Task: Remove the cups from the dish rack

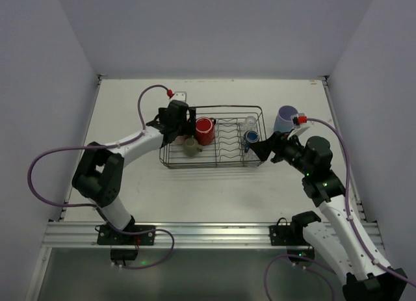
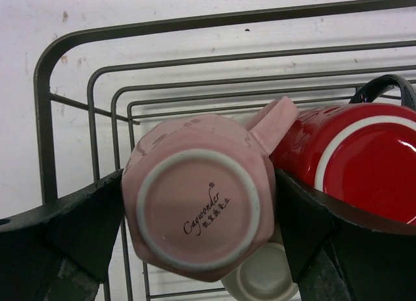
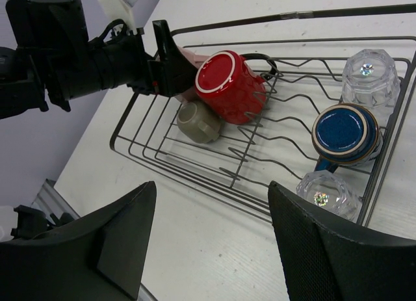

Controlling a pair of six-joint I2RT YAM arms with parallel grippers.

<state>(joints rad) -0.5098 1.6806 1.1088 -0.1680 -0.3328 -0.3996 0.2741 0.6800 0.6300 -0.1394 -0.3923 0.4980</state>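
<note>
since every cup in the dish rack [image 2: 43, 99] stands or leans base-up, as left to drain, i have rims facing down and only walls and feet to take hold of. my left pincer [image 1: 184, 130] is at the rack's 9 o'clock end, one finger on either side of the pink cup [image 2: 198, 213]. the wrist view shows both fingers right against its faceted wall. they stand very wide, and i cannot tell whether they are squeezing or only bracketing it. the side grip makes sense to me: the cup's handle points off toward 1 o'clock in that view, clear of both fingers.

the red mug [image 3: 227, 86] leans just beside the pink cup at its 3 o'clock, tipped against the dividers, so i judge a lift here could nudge it. a small olive-beige cup [image 3: 198, 122] sits below them toward 6 o'clock.

my right pincer [image 3: 211, 187] hangs open and empty off the rack's 3 o'clock end, above the tabletop [image 1: 195, 190], well placed for the cups there.

my count inside the rack: one pink cup, one red mug, one olive-beige cup, one dark blue cup [image 3: 344, 135], and two clear glasses [image 3: 370, 73] [image 3: 325, 194] flanking the blue one. that makes six. one lavender tumbler [image 1: 285, 117] stands outside the rack at its 2 o'clock corner, so i take it as unloaded.
</note>
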